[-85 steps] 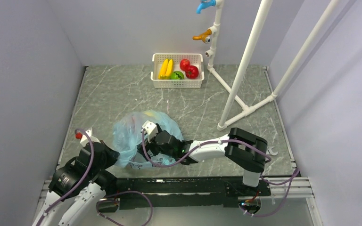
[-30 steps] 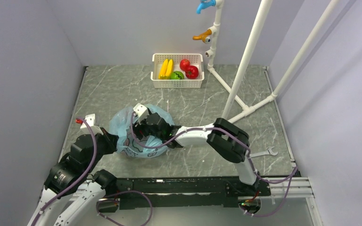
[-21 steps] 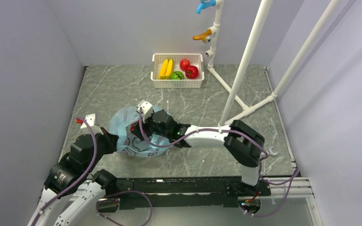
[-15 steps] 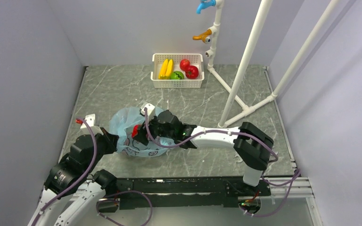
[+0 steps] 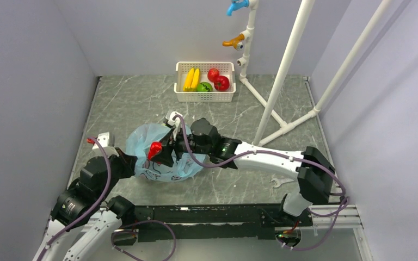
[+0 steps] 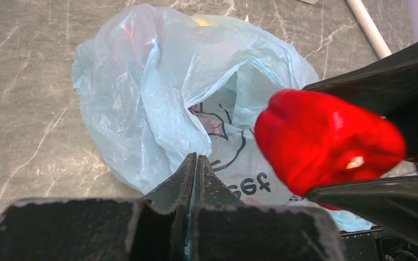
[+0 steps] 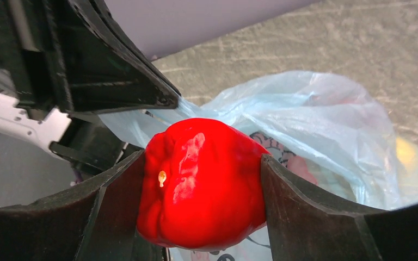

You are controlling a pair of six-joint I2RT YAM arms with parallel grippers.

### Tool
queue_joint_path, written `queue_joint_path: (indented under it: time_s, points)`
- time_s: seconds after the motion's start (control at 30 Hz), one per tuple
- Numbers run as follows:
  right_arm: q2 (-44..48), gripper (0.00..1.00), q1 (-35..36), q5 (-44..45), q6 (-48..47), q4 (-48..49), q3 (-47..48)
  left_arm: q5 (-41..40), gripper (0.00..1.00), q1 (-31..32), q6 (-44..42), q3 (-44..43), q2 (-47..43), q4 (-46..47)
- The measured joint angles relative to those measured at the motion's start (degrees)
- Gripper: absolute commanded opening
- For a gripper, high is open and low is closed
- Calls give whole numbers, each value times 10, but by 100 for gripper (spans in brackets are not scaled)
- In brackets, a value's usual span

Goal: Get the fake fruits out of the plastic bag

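The light-blue plastic bag [image 5: 163, 149] lies crumpled on the grey table near the front left; it also shows in the left wrist view [image 6: 158, 92] and the right wrist view [image 7: 315, 114]. My right gripper [image 5: 158, 152] is shut on the red pepper-shaped fruit [image 5: 154, 148], lifted just above the bag; the pepper fills the right wrist view [image 7: 201, 182] and shows in the left wrist view [image 6: 326, 141]. My left gripper [image 6: 196, 160] is shut on the bag's left edge. A yellow fruit [image 7: 405, 152] shows through the bag.
A white basket [image 5: 204, 95] at the back holds two bananas [image 5: 191, 79], a green fruit [image 5: 204, 86] and red fruits [image 5: 218, 79]. A white pipe frame [image 5: 283, 76] stands at the right. A small wrench [image 5: 276, 182] lies near the front right.
My right gripper has drawn out of the bag and risen with the red pepper in it. The right arm has stretched out. The left gripper holds the bag still.
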State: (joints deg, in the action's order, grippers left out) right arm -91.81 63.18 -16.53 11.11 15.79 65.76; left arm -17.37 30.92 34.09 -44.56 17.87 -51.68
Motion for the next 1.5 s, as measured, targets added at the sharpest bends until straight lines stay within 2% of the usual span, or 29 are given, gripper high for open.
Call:
queue_joint_path:
  time_s: [0.2,0.43,0.67,0.97,1.27,1.5]
  points:
    - [46,0,0,28,-26,-9,14,0,0,0,0,1,-7,0]
    - [34,0,-19,110,-57,-15,81,2,0,0,0,2,4,0]
    - [-94,0,-70,240,-83,-21,243,2,0,2,0,2,-4,0]
    - [-278,0,-120,334,-136,-52,394,2,0,4,0,2,-17,0]
    - [-414,0,-160,358,-156,-77,548,2,0,5,0,2,-17,0]
    - [-467,0,-200,341,-159,-56,572,1,0,5,0,3,-23,0]
